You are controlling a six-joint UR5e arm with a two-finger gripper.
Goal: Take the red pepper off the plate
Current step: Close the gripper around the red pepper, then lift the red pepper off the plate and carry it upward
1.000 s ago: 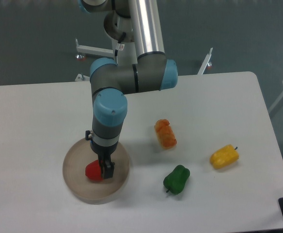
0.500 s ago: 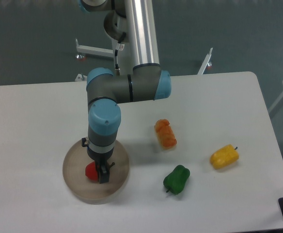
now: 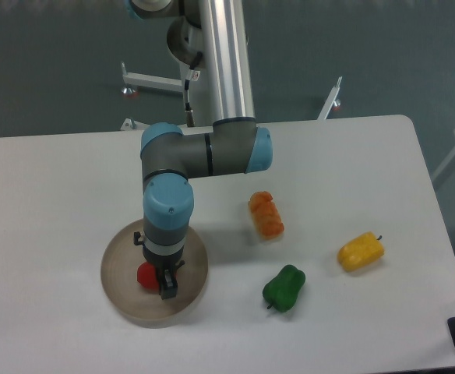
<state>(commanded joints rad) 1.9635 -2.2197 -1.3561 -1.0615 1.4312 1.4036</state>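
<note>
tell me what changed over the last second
The arm's elbow swung left and lower, and the gripper came further down over the red pepper on the plate, hiding more of it. Whether the jaws have closed cannot be told. The orange pepper, green pepper and yellow pepper stayed put.

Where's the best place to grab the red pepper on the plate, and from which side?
Probably across the rounded body of the red pepper, coming straight down from above: it lies low on the shallow plate, whose rim blocks a side approach. The gripper is already there.
</note>
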